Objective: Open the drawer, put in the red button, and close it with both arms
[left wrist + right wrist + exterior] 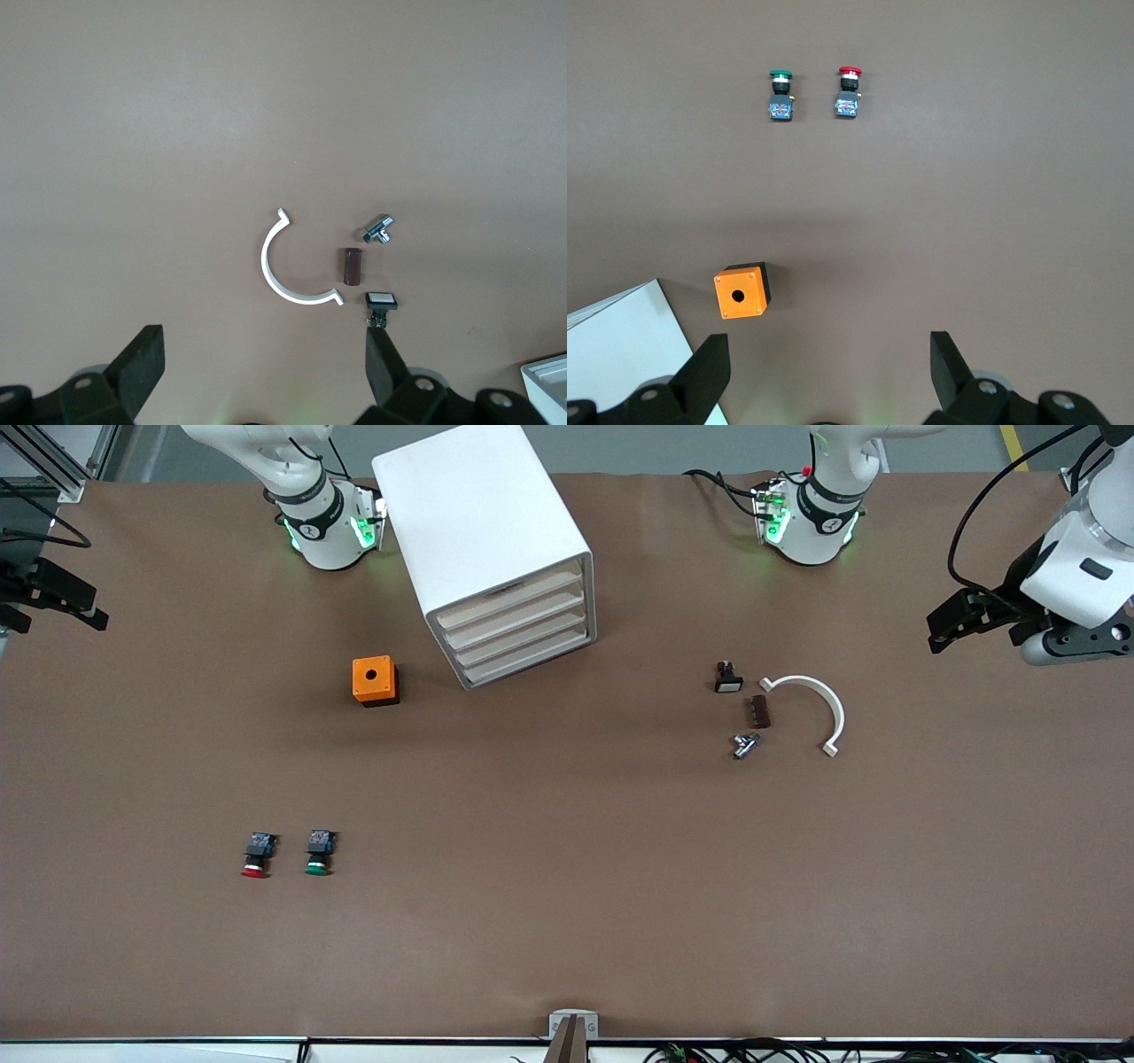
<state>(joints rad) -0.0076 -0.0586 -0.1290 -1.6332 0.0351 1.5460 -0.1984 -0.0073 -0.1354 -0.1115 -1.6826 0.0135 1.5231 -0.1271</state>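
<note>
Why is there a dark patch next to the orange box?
Front view: light from above makes the orange box cast a soft shadow on the table beside the cabinet; right wrist view: the same dark edge shows; left wrist view: even, dull light, no glare.

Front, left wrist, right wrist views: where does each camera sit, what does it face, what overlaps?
Front view: high across the table, facing both arm bases, the cabinet and the red button.
Left wrist view: looks down past the open left gripper at the white clamp.
Right wrist view: looks down past the open right gripper at the orange box.
Shared: front and right wrist views show both buttons.
</note>
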